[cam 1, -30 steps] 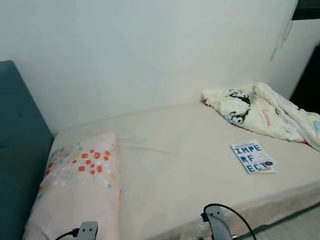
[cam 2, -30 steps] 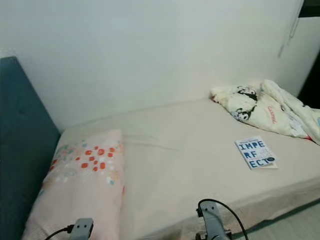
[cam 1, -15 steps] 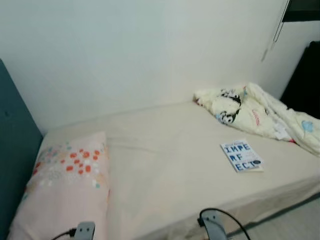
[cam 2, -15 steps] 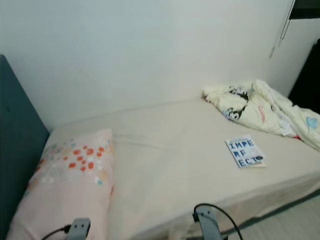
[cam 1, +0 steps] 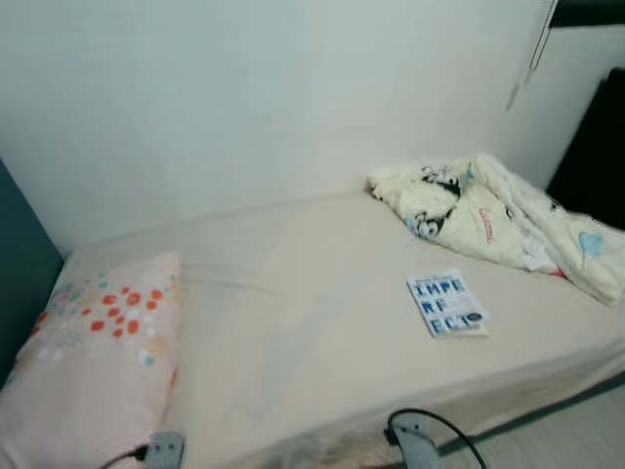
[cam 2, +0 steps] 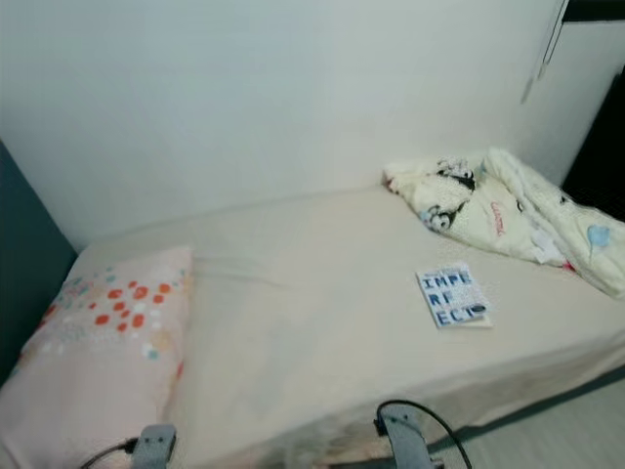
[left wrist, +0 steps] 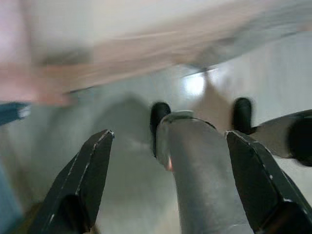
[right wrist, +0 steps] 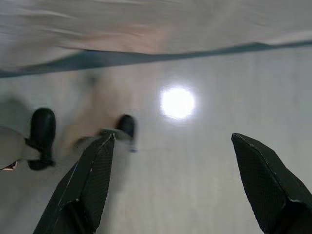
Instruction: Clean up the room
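The left gripper point(left wrist: 168, 183) hangs low with its fingers point(left wrist: 80, 187) spread wide and nothing between them, over the pale glossy floor point(left wrist: 131, 195). The right gripper point(right wrist: 183, 187) is the same, fingers point(right wrist: 85, 190) parted and grasping nothing above the floor near the bed edge. On the bed point(cam 1: 303, 322) a book point(cam 1: 445, 305) lies flat toward the right side. Just beyond it, a crumpled blanket point(cam 1: 488, 220) with panda print sits against the wall. A pillow point(cam 1: 98, 362) with orange dots lies at the left end, well apart from the book.
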You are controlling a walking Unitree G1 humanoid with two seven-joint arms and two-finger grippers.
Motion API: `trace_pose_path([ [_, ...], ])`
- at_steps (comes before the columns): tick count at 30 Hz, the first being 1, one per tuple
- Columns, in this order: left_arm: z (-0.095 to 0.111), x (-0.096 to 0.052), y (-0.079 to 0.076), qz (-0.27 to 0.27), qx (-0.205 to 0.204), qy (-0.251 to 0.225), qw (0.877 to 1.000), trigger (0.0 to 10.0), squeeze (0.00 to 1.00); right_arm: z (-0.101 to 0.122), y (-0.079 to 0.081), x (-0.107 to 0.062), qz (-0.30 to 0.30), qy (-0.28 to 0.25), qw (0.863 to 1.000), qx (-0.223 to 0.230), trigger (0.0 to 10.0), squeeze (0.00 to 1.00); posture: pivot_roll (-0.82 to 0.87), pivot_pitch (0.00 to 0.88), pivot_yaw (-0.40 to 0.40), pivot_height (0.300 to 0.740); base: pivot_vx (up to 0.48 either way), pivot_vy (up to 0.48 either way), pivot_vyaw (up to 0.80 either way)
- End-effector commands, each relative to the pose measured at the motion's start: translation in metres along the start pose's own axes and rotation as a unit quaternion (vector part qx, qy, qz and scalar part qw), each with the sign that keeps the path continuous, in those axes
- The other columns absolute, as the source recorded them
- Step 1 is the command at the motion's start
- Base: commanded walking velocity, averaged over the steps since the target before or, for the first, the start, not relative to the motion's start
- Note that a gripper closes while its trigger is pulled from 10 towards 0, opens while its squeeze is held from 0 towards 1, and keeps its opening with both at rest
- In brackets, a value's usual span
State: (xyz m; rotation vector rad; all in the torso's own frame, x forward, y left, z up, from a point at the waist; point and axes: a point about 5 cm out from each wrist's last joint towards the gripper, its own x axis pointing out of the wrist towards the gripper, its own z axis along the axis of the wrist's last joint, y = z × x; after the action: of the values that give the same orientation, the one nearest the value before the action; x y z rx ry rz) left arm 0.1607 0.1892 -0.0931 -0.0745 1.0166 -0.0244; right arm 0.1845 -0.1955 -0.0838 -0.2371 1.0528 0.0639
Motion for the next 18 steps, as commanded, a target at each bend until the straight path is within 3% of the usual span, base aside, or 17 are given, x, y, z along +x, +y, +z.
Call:
trace_pose_path([
  [1,0.0014,-0.0006,0.0047,0.005,0.006,0.001,1.0,10.0,0.0,0.0015,0.0028,0.0002,0.002,-0.003,1.0,0.002,10.0,0.0,-0.04,0.0,0.006,0.74,0.0,-0.48,0.0],
  [4,0.0019,-0.0006,0.0051,0.005,0.008,0.001,1.0,10.0,0.0,0.0022,0.0017,0.0001,0.004,-0.01,1.0,0.001,10.0,0.0,-0.04,0.0,0.006,0.74,0.0,-0.48,0.0],
  [18,0.0027,0.0,0.0029,0.002,0.009,0.001,1.0,10.0,0.0,-0.0006,-0.0017,-0.0003,0.0,-0.006,1.0,-0.004,10.0,0.0,-0.05,0.0,0.009,0.74,0.0,-0.48,0.76],
])
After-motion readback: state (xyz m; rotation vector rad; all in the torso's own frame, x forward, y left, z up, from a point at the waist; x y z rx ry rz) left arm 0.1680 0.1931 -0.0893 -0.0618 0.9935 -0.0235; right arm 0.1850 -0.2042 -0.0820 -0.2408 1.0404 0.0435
